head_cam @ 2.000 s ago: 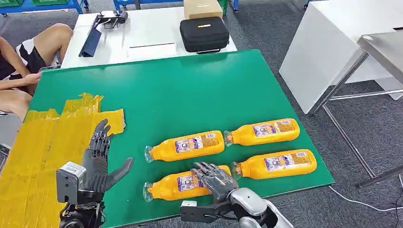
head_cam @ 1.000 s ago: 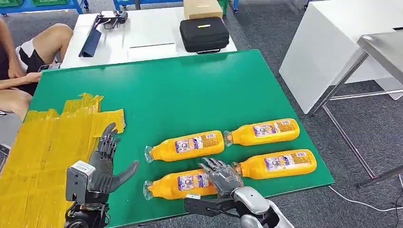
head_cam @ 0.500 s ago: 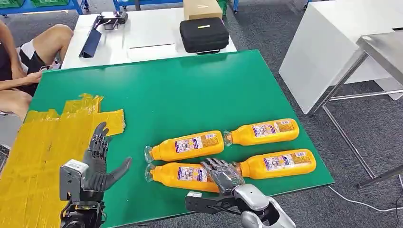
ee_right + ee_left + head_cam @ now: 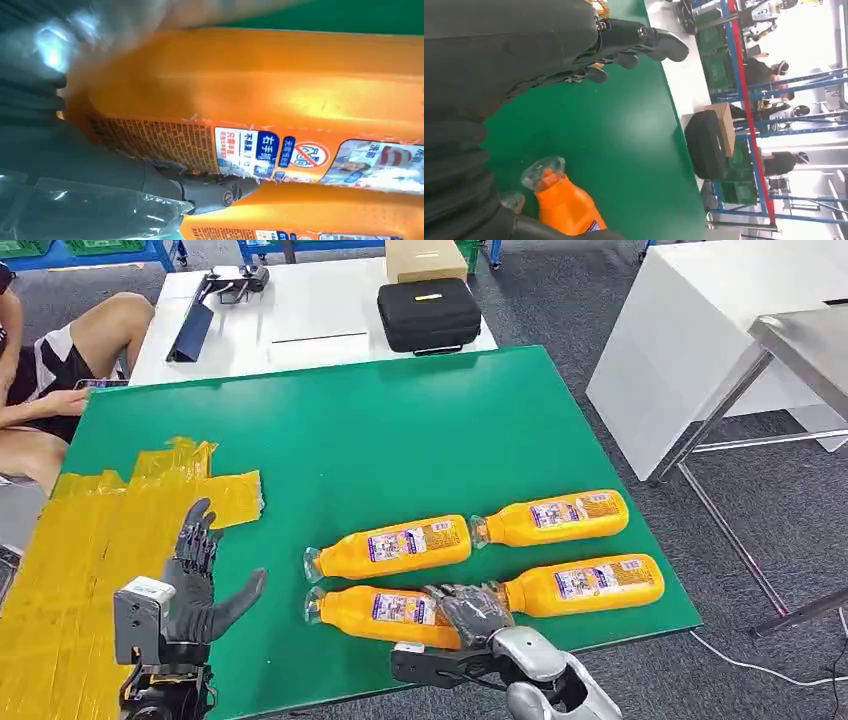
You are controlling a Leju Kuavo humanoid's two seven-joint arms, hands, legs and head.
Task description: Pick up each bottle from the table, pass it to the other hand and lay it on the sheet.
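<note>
Lying on their sides in two rows near the right front of the green table (image 4: 400, 430), the four orange bottles were set out within the right arm's reach, caps pointing left. The right hand (image 4: 470, 612) rested over the base end of the near-left bottle (image 4: 385, 608), fingers draped across its body; the right wrist view showed a finger by the label (image 4: 260, 150) of that bottle (image 4: 250, 100), so a grip appeared to be closing, though I could not tell whether it was firm. That bottle sat skewed, its cap close to the far-left bottle (image 4: 392, 548), probably nudged by the fingers. The far-right bottle (image 4: 555, 517) and near-right bottle (image 4: 585, 585) lay untouched.

The left hand (image 4: 195, 585) hovered with fingers spread and thumb out, holding nothing, just beside the yellow sheet (image 4: 90, 550), likely waiting there to receive the bottle. The left wrist view showed a bottle's cap (image 4: 541, 172) near that hand. No bottle lay on the sheet, so the task seemed at its first pick. A person (image 4: 60, 360) sat at the far left.
</note>
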